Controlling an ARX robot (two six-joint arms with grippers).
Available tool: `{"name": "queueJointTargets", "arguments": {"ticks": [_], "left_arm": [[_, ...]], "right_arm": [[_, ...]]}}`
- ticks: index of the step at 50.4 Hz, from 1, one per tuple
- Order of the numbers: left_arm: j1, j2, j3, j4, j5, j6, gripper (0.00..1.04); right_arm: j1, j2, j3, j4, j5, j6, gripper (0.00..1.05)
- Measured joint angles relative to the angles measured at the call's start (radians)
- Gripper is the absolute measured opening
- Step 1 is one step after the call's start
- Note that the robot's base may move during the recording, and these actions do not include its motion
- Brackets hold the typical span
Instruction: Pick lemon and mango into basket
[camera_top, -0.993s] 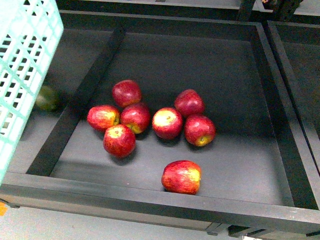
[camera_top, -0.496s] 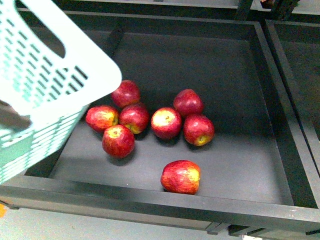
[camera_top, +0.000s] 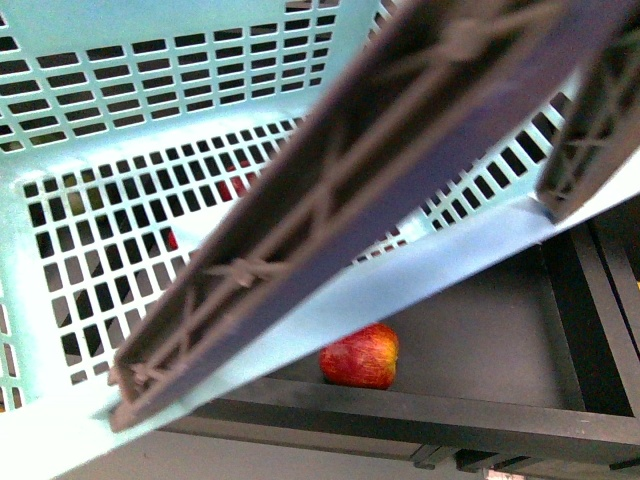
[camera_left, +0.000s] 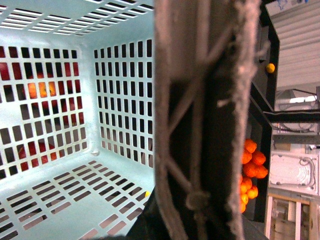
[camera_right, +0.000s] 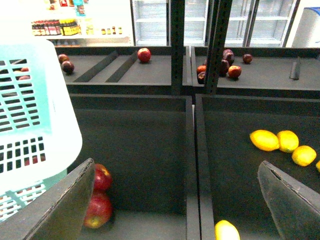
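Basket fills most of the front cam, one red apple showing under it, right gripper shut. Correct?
Not quite: the right gripper is open, not shut. The right wrist view shows its fingers wide apart with nothing between them. The rest holds: the basket fills most of the front view, with one red apple showing under it.

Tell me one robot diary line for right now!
basket: light turquoise slotted plastic basket fills front view | inside: no fruit seen | right claw: open, empty | yellow oval fruits: in black bin
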Motion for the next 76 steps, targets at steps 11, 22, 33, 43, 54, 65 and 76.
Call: {"name": "queueJointTargets", "arguments": {"ticks": [11,22,33,43,54,65,76], "left_arm": [[-0.058,0.009,0.007,0.009,-0.002,0.007,0.04],[-0.059,0.009,0.008,0.01,-0.003,0.008,0.04],[-0.059,0.009,0.008,0.01,-0.005,0.008,0.04],[-0.06,0.009,0.008,0.011,-0.002,0.01,0.04],[-0.06,0.01,0.008,0.011,-0.005,0.01,0.04],[-0.06,0.01,0.008,0.011,-0.004,0.011,0.04],[-0.06,0.01,0.008,0.011,-0.005,0.01,0.04]], "right_arm": [[0.0,0.0,0.0,0.0,0.0,0.0,0.96],[0.0,0.0,0.0,0.0,0.0,0.0,0.96],[0.0,0.0,0.0,0.0,0.0,0.0,0.96],[-0.187,0.399,0.137,-0.223,0.008,0.2,0.96],[-0.621,0.922,0.201,0.124,-0.135,0.188,0.96],[-0.712,1.451,0.329,0.407,-0.122,0.165,0.96],[-0.745,1.802,0.503,0.499,-0.062,0.154,0.96]]}}
